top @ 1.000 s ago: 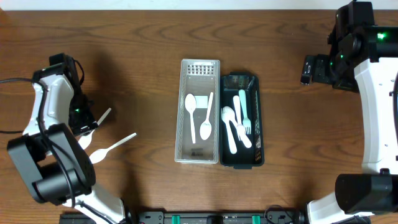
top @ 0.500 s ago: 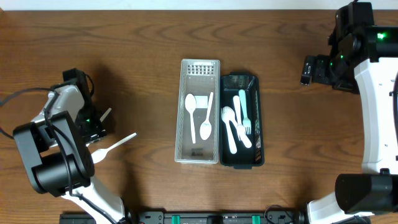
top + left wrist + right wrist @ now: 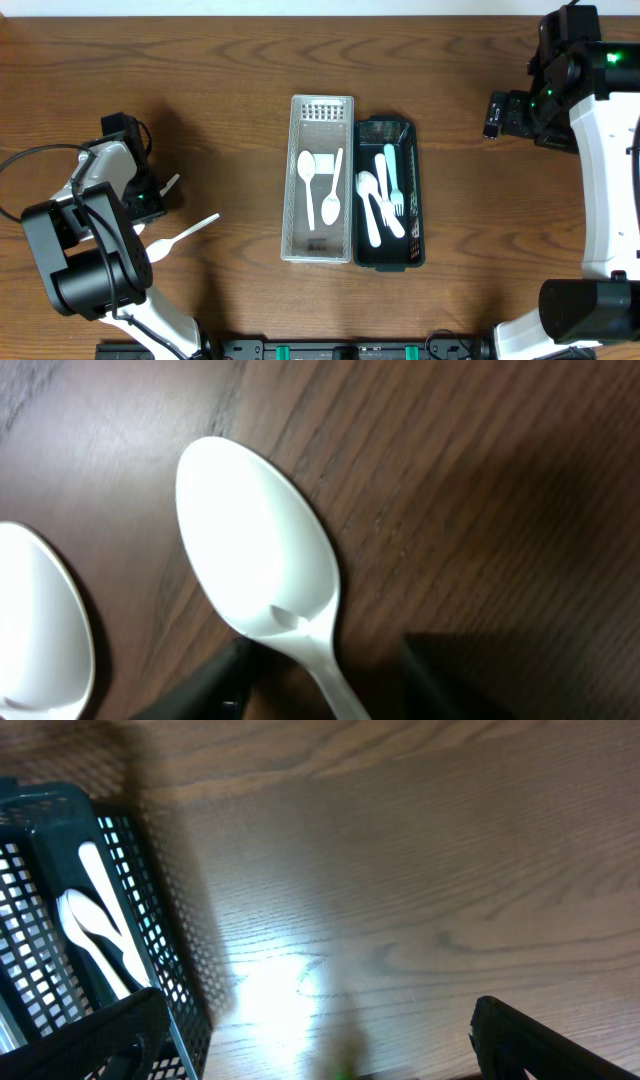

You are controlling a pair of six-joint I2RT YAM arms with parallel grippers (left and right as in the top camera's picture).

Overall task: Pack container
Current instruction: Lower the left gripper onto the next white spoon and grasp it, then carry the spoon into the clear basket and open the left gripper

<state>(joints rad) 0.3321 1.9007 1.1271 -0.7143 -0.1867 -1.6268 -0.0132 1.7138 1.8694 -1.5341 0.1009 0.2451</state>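
On the brown table [image 3: 200, 80], your left hand [image 3: 322, 660] was spread around a spoon [image 3: 260, 550]. Your right hand [image 3: 315, 1025] was spread too.

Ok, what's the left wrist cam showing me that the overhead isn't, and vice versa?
Left wrist only: a close view of a white spoon, its neck running down between the open fingers of the left gripper. The bowl of a second spoon lies at the left edge. Overhead only: the white basket and black basket side by side with cutlery inside, and the right gripper far off at upper right. Both: the wooden table and the two loose spoons.
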